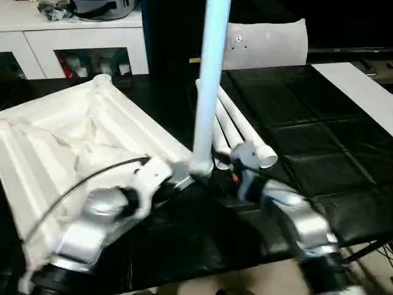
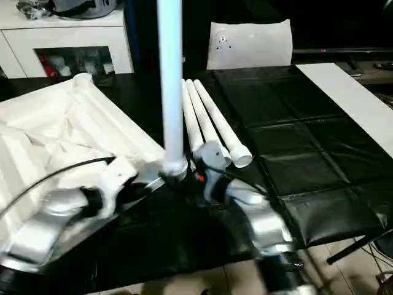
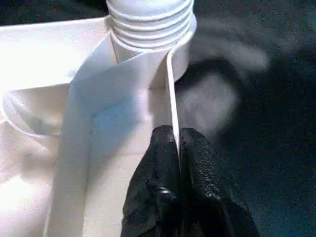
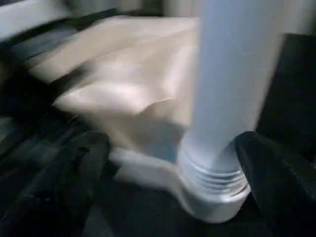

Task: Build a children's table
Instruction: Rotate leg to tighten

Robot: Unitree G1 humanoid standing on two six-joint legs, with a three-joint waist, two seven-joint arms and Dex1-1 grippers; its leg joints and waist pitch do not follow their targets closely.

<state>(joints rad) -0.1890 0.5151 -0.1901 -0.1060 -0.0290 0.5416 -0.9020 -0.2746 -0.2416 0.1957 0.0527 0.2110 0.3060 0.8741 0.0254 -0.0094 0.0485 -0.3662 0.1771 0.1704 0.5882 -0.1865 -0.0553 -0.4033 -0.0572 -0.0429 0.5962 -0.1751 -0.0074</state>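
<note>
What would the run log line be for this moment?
left gripper: shut on tabletop rim | right gripper: open around upright leg in corner socket | spare legs: lying on work surface

1 tabletop (image 1: 73,135), 1 leg upright (image 1: 209,80), 3 legs flat (image 1: 236,132).

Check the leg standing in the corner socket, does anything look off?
The upright leg isn't fully seated: several thread rings still show above the corner socket. The table top lies upside down, its rim pinched by the left gripper; that looks intended.
</note>
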